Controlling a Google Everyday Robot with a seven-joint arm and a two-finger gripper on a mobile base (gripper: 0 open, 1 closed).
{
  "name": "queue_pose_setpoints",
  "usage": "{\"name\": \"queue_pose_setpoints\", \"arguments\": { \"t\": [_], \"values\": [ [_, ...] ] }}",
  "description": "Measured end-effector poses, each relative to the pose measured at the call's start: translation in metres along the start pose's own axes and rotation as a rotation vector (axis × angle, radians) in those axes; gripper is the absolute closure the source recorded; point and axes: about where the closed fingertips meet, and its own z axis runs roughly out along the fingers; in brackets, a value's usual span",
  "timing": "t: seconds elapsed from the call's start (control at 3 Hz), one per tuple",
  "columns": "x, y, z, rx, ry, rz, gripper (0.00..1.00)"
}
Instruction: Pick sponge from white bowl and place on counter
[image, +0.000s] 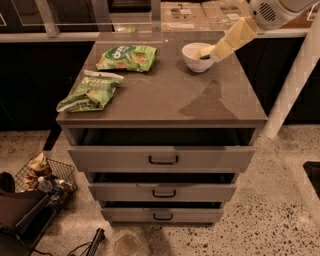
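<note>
Sponge (203, 51) lies in bowl (195, 64) at counter's (165, 95) 1 o'clock; gripper (218, 51) hangs at bowl's 3 o'clock rim, sponge toward its 9; whether it is open or closed, I cannot tell

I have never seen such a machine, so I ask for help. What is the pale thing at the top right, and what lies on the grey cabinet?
This is one camera view, looking down at a cabinet from its front. The pale-yellow thing is the robot's gripper, the hand at the end of its single arm; it hangs at the right rim of the white bowl. In the bowl lies a sponge. The bowl stands on the counter, with a green snack bag and a second bag to its left. Whether the gripper holds the sponge yet cannot be told.
</note>
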Motion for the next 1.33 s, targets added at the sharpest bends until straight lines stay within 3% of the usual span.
{"name": "queue_pose_setpoints", "arguments": {
  "t": [0.33, 0.67, 1.33],
  "values": [
    [0.000, 0.000, 0.000, 0.000, 0.000, 0.000, 0.00],
    [-0.015, -0.005, 0.025, -0.005, -0.056, 0.019, 0.00],
    [-0.054, -0.045, 0.102, -0.009, -0.183, 0.177, 0.00]
  ]
}}
